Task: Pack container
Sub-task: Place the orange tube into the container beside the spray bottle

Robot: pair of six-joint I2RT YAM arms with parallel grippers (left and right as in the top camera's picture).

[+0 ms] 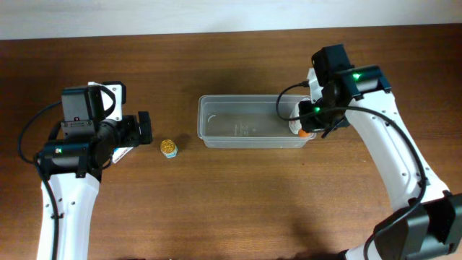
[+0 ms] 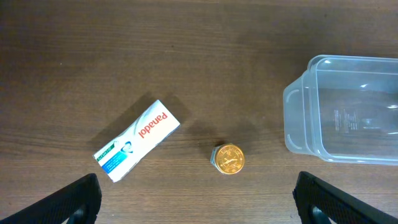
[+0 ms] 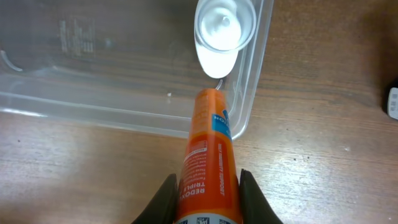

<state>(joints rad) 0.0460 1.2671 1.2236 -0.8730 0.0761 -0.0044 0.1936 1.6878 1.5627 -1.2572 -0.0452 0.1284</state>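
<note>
The brown wooden table (image 1: pixel 231 209) carries the clear container (image 1: pixel 238 119). Your right gripper (image 3: pixel 208 200) is pinched on an orange tube (image 3: pixel 208 155), its nose tilted down just inside the container's right-end wall. From there it can likely slide in beside the small white bottle (image 3: pixel 222 28) sitting in that corner. Off the container's left end, your left gripper (image 2: pixel 196 186) hangs with fingers spread wide and nothing between them. It is above the box (image 2: pixel 138 139) and the gold-lidded jar (image 2: pixel 228 158), probably the next items to pack.
</note>
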